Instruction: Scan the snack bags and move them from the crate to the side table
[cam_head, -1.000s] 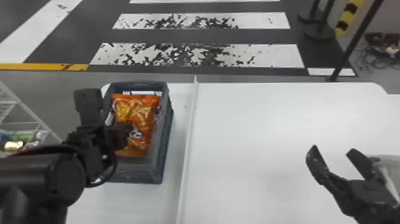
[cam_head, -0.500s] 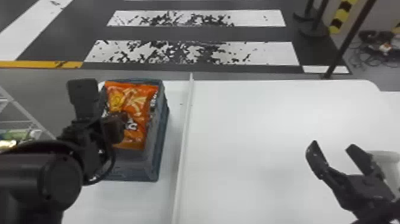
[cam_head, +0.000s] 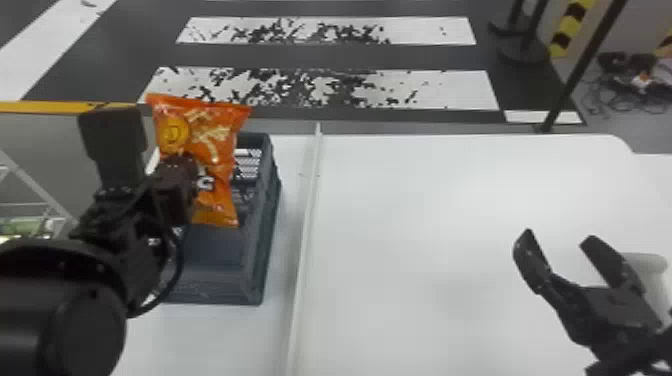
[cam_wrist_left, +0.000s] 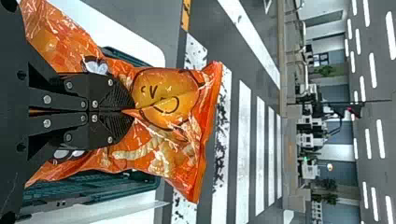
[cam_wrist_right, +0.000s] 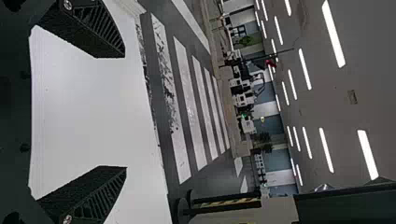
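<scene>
In the head view my left gripper (cam_head: 192, 172) holds an orange snack bag (cam_head: 215, 135) upright above the dark crate (cam_head: 262, 270) at the table's left. The left wrist view has the left gripper (cam_wrist_left: 133, 111) shut on the middle of the bag (cam_wrist_left: 159, 149), whose foil puckers around the fingertips; the crate (cam_wrist_left: 93, 184) lies beyond it. Over the right part of the white table, my right gripper (cam_head: 557, 237) stands open with nothing between its fingers; in the right wrist view this gripper (cam_wrist_right: 125, 112) is spread wide.
A thin raised white strip (cam_head: 306, 240) runs front to back across the white table (cam_head: 425, 210), just right of the crate. A whitish container (cam_head: 650, 265) stands behind the right gripper. Wire shelving (cam_head: 30, 200) is at the far left.
The left gripper has lifted the snack bag up out of the crate, so more of the crate's inside shows. The right gripper has stayed open in about the same place.
</scene>
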